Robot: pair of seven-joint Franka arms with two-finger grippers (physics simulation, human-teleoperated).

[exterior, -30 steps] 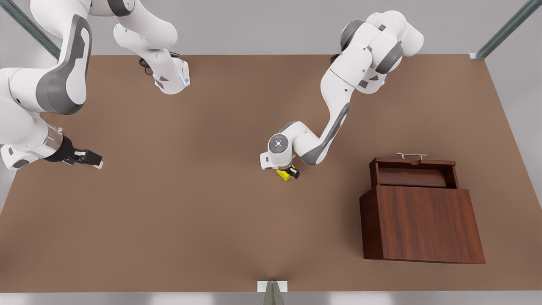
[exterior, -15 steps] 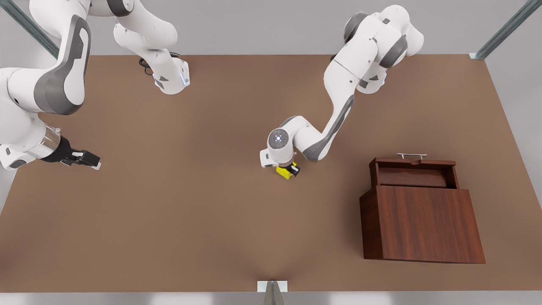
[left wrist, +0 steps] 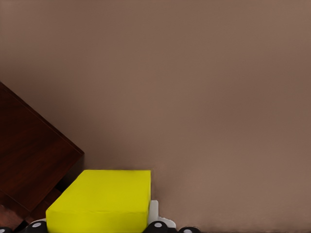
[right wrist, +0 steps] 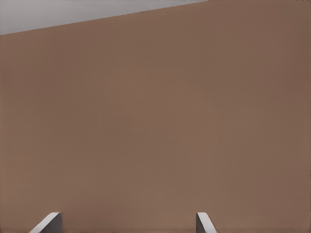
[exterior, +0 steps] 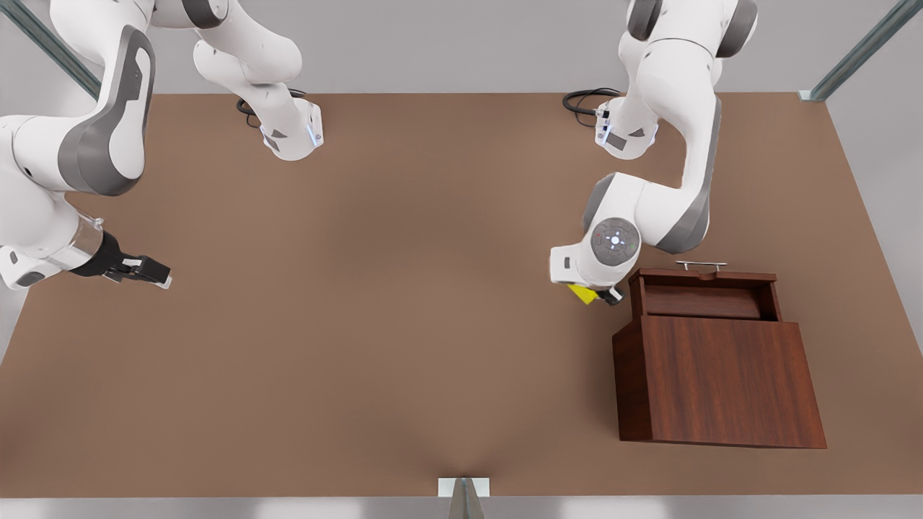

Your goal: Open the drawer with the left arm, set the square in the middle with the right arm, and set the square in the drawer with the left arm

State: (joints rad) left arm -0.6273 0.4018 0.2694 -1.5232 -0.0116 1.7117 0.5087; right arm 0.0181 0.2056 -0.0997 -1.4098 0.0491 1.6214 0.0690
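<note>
Carrying the square (exterior: pixel 584 294), the left gripper (exterior: pixel 597 295) hangs in the front view just beside the open drawer (exterior: pixel 703 299), on the side facing the table's middle, its fingers pinched on the cube. The drawer stands pulled out toward the table's (exterior: pixel 375 324) far edge, its handle (exterior: pixel 701 266) outermost and its tray bare. The right gripper (exterior: pixel 148 272) waits near the table's edge at the front view's left, well apart from everything.

From the left wrist view, the square (left wrist: pixel 104 198) sits low between the fingers, with the cabinet's (left wrist: pixel 29 160) dark corner close beside it. The cube looks rigid, light and smooth-faced, so a firm pinch across two flat opposite sides, centred, should keep it from twisting or slipping.

From the right wrist view, only bare table (right wrist: pixel 155 121) shows beyond two pale fingertips (right wrist: pixel 48 222), spread apart and holding nothing.
</note>
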